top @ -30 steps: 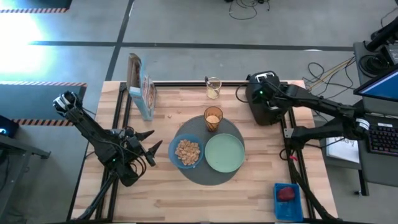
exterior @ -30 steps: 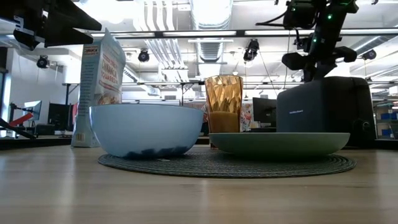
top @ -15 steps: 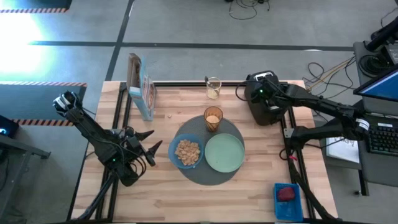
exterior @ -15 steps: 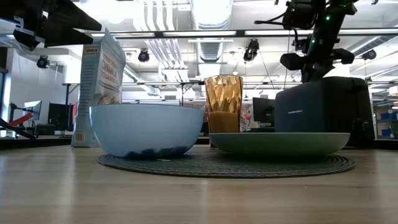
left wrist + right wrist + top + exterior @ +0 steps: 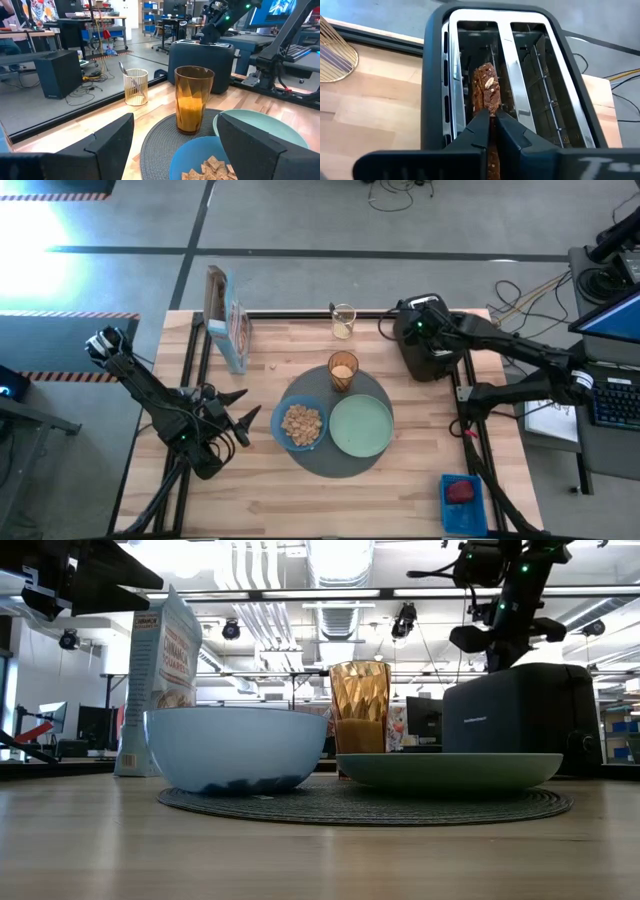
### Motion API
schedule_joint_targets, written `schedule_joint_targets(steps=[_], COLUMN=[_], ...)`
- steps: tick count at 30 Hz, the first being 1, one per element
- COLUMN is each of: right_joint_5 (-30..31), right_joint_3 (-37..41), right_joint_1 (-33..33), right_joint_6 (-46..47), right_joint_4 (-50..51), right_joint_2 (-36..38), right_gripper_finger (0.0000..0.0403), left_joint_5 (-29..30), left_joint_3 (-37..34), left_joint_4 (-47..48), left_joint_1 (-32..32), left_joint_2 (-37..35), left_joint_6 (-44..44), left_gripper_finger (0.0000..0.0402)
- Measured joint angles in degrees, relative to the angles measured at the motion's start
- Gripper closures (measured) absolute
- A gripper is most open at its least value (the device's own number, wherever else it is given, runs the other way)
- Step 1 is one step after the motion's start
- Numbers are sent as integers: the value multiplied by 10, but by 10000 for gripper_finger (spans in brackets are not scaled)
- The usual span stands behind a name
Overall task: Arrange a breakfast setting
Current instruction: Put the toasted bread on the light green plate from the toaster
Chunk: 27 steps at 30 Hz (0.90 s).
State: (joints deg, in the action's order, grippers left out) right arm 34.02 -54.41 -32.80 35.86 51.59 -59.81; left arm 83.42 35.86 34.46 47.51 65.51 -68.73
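Note:
A round dark-grey mat (image 5: 340, 467) lies mid-table and bears a small blue bowl (image 5: 302, 423) of cereal, a pale green plate (image 5: 361, 426) and a glass of orange drink (image 5: 343, 370). A pale spoon (image 5: 122, 69) sticks out of a wire cup (image 5: 343, 321) at the far edge. My right gripper (image 5: 492, 132) is above the black toaster (image 5: 430, 355), shut just above a slice of brown seeded bread (image 5: 487, 95) that stands in a slot. My left gripper (image 5: 245, 407) is open and empty, left of the mat. My right gripper's two fingers are shut against each other over the bread slice's upper edge (image 5: 491, 117), not holding it. The fingers come from above, pointing down into the toaster's slot. The slice stands upright on edge, its lower part inside the slot.
A blue cereal box (image 5: 228, 320) stands at the far left. A blue tray (image 5: 462, 500) with something red lies at the near right corner. Bare wood shows along the near edge and between the box and the mat.
My right gripper has shifted a little toward the table's left above the toaster, and has closed just above the bread slice.

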Motion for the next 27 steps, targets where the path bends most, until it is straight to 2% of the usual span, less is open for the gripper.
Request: schedule_joint_targets(steps=[16,27], right_joint_5=[5,2], right_joint_3=[-95,-198], right_joint_1=[0,0], right_joint_6=[-54,-70], right_joint_4=[8,51], right_joint_2=[1,1], right_gripper_finger=[394,394], left_joint_5=[2,10], left_joint_3=[0,0], left_joint_4=[2,4], left_joint_1=[-1,-2], left_joint_2=[-7,-8], left_joint_6=[0,0], left_gripper_finger=[132,132])
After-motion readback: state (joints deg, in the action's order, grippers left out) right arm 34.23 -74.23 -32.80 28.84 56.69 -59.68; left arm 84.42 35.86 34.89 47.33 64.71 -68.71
